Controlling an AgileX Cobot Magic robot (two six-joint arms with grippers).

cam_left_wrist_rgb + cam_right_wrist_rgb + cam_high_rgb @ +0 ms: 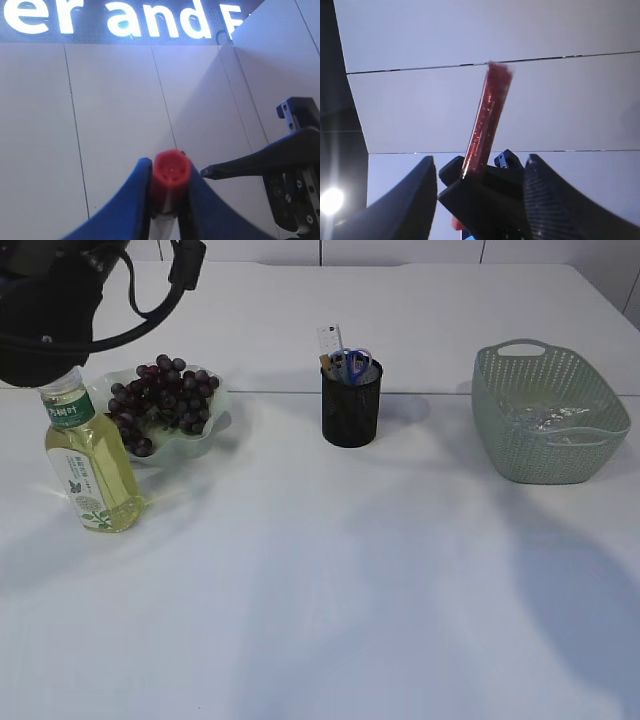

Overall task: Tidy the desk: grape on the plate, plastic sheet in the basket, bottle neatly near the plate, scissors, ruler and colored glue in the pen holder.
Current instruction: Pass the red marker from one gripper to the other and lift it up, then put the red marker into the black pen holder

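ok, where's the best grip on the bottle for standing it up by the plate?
Take the bottle by the neck, just under the white cap, coming from above. The neck is narrow enough to sit between the fingers, while the body looks wide and smooth. The left gripper is shut on the glue, with the bottle standing beside the plate.

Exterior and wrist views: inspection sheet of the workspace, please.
Surface: white table.
Job's things: grapes on plate; scissors and ruler in pen holder; plastic sheet in basket; bottle standing beside plate; glue not in holder.
Clutter: nothing seen.
Grippers: left gripper shut on glue; right gripper open, glue loose between its fingers.
Cables: black cable loops at left arm.
Surroundings: white wall, lit lettering.
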